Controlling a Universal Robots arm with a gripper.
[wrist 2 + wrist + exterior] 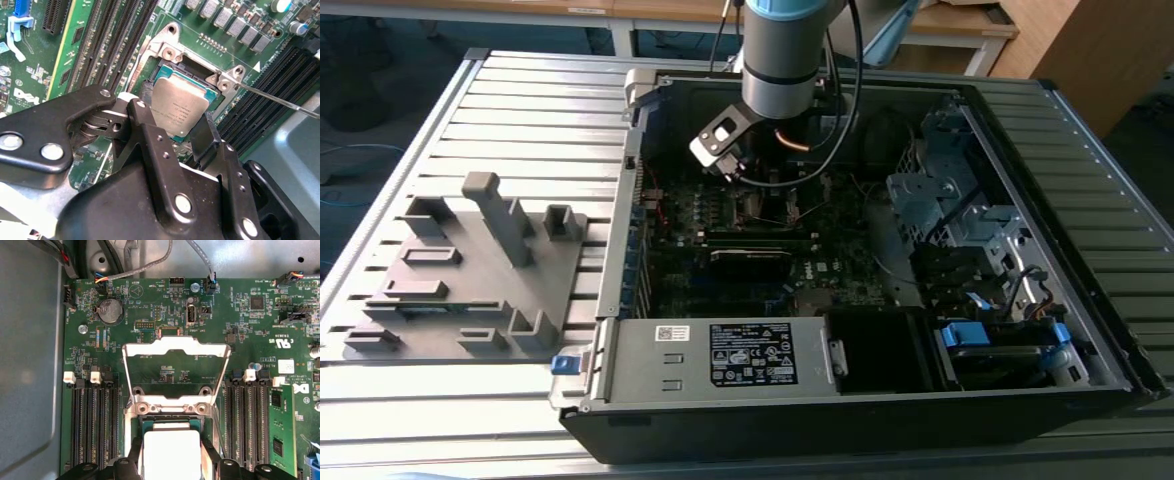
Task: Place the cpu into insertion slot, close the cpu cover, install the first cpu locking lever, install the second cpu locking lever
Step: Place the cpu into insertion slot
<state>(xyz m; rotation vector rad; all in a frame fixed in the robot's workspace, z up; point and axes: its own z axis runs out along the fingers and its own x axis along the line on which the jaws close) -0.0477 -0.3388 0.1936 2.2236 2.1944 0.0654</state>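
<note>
Holding the cpu [182, 100] over the slot [194, 75]
2 sides of the cpu sit clamped in the gripper [176, 119]; cover [175, 343] raised open at the slot's edge.

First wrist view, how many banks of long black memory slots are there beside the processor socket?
2. One bank flanks the insertion slot on one side, the other bank on the opposite side, with the cpu between them. Further banks may be hidden.

The gripper [172, 125] hides one side of the chip [180, 102] and most of the slot [192, 75] under it.
</note>
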